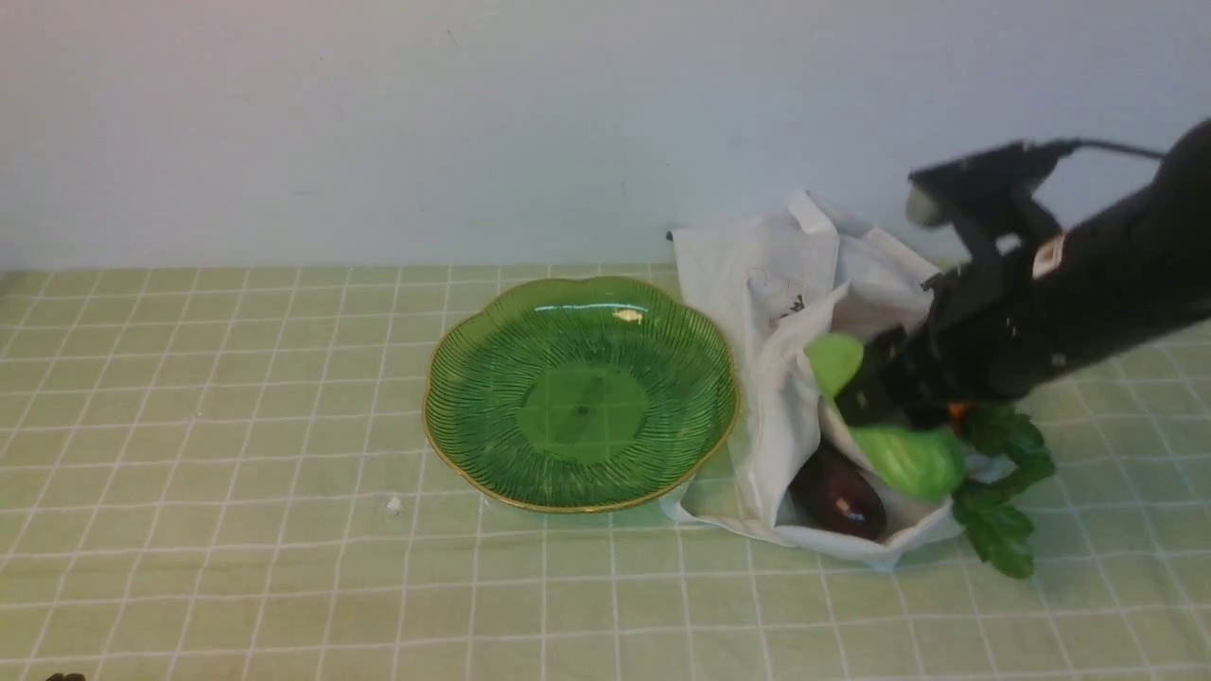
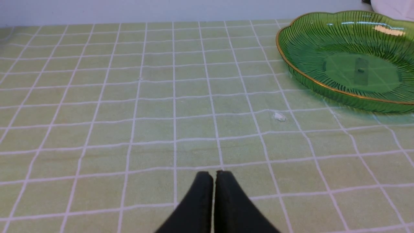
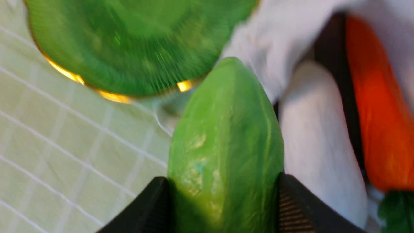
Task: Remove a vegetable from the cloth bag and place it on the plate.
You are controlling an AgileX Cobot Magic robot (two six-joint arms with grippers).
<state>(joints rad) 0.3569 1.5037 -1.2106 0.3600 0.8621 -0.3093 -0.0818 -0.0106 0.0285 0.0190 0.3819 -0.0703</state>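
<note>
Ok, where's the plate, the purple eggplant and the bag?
plate (image 1: 492,359), front view, its ribbed wall.
eggplant (image 1: 838,497), front view, its shiny middle.
cloth bag (image 1: 747,322), front view, its white side.

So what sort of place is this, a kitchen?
Probably a staged test table, not a real kitchen: checked tablecloth, bare wall behind, and a green plate and a filled cloth bag.

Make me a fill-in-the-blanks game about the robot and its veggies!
1. The right gripper has its jaws shut on a ____ vegetable.
2. The plate has ____ on it so far.
3. In the front view, the cloth bag sits to the ____ of the plate.

Missing words: green; nothing; right.
</note>
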